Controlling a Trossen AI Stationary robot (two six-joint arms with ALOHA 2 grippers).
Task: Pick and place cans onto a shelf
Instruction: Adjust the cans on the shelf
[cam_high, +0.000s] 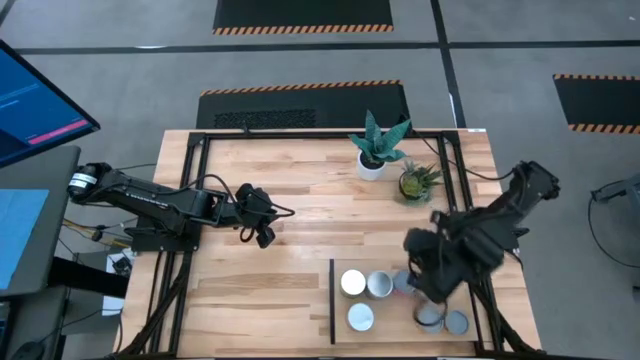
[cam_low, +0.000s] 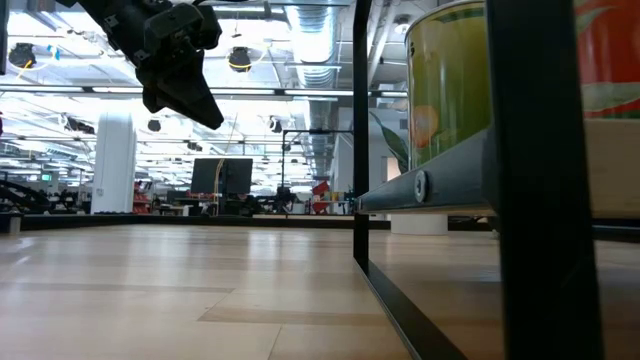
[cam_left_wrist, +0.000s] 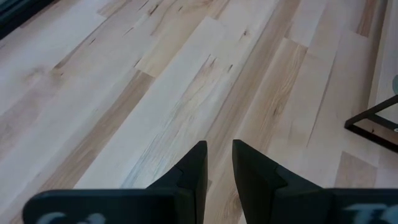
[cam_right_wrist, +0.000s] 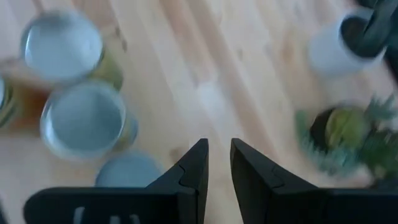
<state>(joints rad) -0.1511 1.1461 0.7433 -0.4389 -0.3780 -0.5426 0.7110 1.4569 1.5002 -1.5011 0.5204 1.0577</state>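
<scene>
Several cans with round silvery tops stand upright on their bases on the shelf (cam_high: 395, 325), a light-wood panel with a black strip, at the table's near right: one (cam_high: 353, 282), another (cam_high: 361, 317), a third (cam_high: 456, 322). My right gripper (cam_high: 420, 283) hovers above them. The right wrist view shows its fingers (cam_right_wrist: 217, 146) narrowly apart with nothing between them, and cans (cam_right_wrist: 84, 121) below. My left gripper (cam_high: 264, 236) hangs above bare table left of centre. Its fingers (cam_left_wrist: 217, 146) are also narrowly apart and hold nothing.
A white pot with a spiky plant (cam_high: 374, 160) and a small green plant (cam_high: 416, 183) stand at the table's far right. A black frame (cam_low: 360, 140) runs around the shelf. A monitor (cam_high: 35, 105) stands off the table's left.
</scene>
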